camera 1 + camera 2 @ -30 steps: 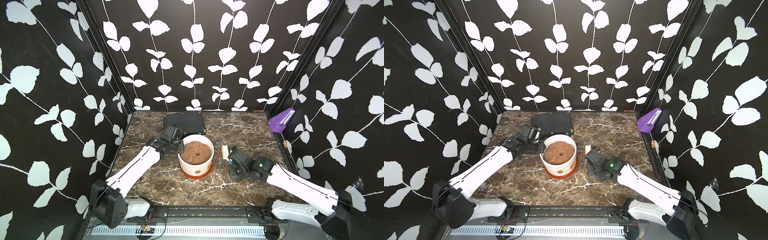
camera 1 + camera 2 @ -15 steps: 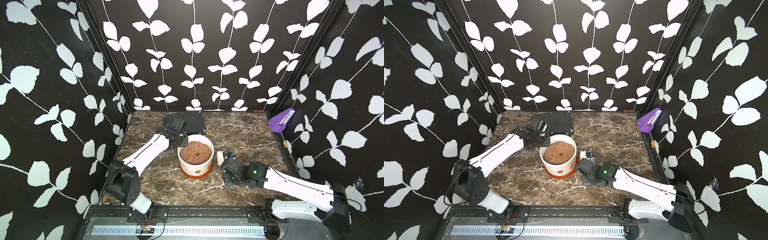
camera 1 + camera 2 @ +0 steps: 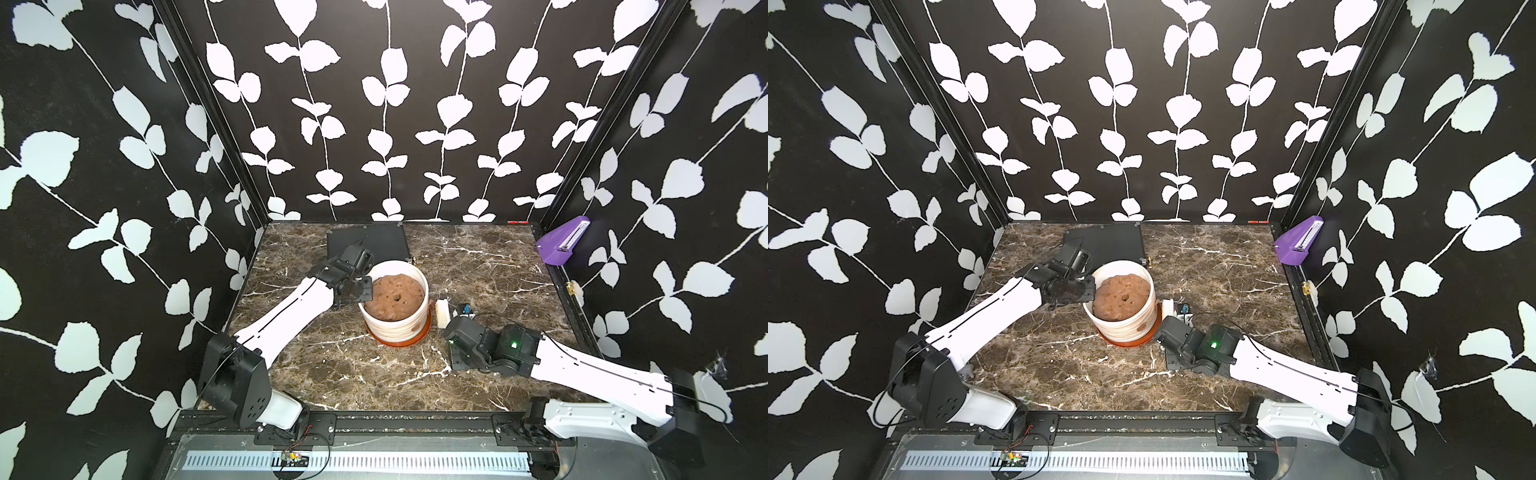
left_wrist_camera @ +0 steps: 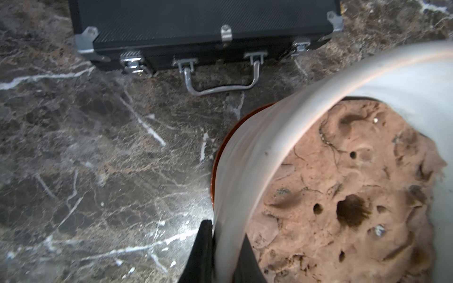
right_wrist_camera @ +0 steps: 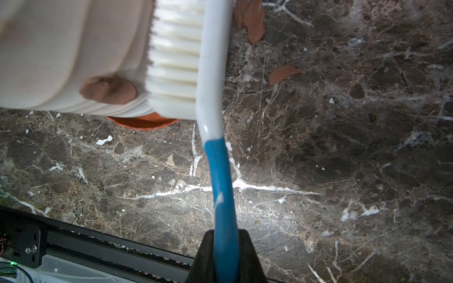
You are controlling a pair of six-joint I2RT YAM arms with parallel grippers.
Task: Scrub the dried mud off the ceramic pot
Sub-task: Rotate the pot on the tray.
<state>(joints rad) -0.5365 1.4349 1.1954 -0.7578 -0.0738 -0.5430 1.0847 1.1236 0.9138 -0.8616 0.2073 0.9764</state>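
The ceramic pot (image 3: pixel 395 328) (image 3: pixel 1125 328) is shown upright on its orange-brown saucer base on the marble tabletop (image 3: pixel 478 266), filled with a lumpy brown mound (image 4: pixel 343 196). A black case (image 4: pixel 196 22) lies just behind the pot. The pot's rim is pinched by the left gripper (image 4: pixel 224 245), with one finger outside the wall and one inside. On the opposite side of the pot, a scrub brush (image 5: pixel 210 98) is clamped by its blue handle in the right gripper (image 5: pixel 225 242), and its white bristles are just short of the ribbed wall. A blotch of dried mud (image 5: pixel 107 89) is seen on the pot wall just beside the bristles. Loose mud flakes (image 5: pixel 284 73) lie on the tabletop near the pot.
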